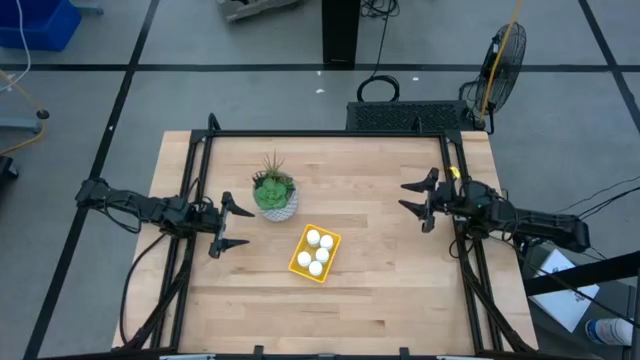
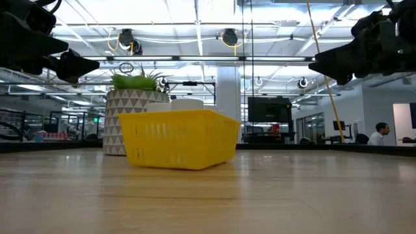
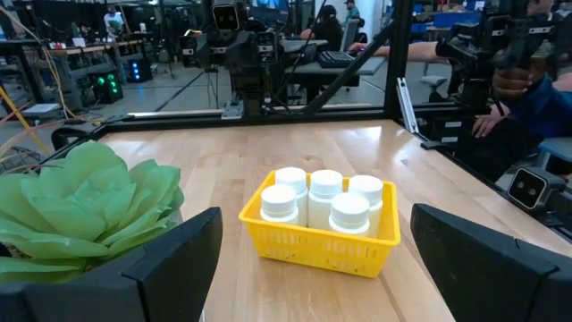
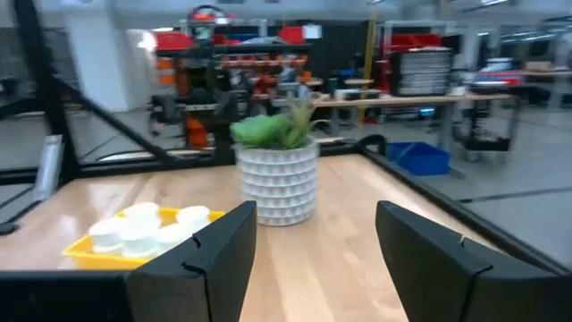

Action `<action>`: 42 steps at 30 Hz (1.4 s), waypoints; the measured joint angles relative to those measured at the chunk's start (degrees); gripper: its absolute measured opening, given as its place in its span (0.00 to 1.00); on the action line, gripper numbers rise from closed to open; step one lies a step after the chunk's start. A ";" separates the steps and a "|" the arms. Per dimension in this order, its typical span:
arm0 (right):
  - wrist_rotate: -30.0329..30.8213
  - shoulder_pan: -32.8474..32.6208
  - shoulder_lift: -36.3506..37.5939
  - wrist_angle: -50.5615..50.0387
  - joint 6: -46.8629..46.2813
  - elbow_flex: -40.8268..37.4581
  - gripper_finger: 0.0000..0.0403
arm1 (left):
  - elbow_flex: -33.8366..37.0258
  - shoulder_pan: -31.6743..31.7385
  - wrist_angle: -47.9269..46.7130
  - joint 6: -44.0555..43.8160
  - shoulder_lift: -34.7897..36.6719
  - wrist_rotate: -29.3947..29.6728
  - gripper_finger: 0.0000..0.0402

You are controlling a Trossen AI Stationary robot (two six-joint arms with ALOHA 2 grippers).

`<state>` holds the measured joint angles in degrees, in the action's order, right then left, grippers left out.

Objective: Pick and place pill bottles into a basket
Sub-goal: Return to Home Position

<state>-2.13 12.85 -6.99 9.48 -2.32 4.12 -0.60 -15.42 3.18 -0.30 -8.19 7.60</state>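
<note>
Table (image 1: 400, 290): pale wood, black rails along its left and right sides, open workshop behind.

Basket (image 2: 175, 138): yellow, near the table's middle, just right of and nearer than the pot (image 1: 276, 205). Long axis runs roughly near to far, slightly skewed.

Bottles (image 1: 321, 254): five white caps count in the high view, all upright inside the basket, packed touching. No bottle shows on the bare wood.

Left gripper (image 1: 238, 227): raised at the table's left, fingers spread wide, nothing between them. Basket lies to its right, a little nearer; pot is close by its far finger.

Right gripper (image 1: 403, 196): at the table's right, fingers likewise spread and empty. Basket lies to its left and nearer, well apart.

Nearer arm: the left.

Judgement: loading looks complete; only the retreat to rest remains. Each gripper points inward, the left at the basket and the right at the pot, so drawing straight back outward carries it away from basket and pot alike. The left has less margin beside the pot.
</note>
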 joint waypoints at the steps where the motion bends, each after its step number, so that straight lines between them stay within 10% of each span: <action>1: 1.04 0.00 0.65 -0.69 0.17 0.00 0.55 | 0.00 0.00 0.01 -0.04 0.00 0.00 0.91; 42: 5.00 0.01 6.60 -7.57 -0.42 0.02 0.55 | 0.00 0.00 0.00 -0.17 0.00 0.00 0.91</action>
<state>2.87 12.86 -0.38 1.91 -2.74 4.14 -0.60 -15.42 3.18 -0.47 -8.19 7.60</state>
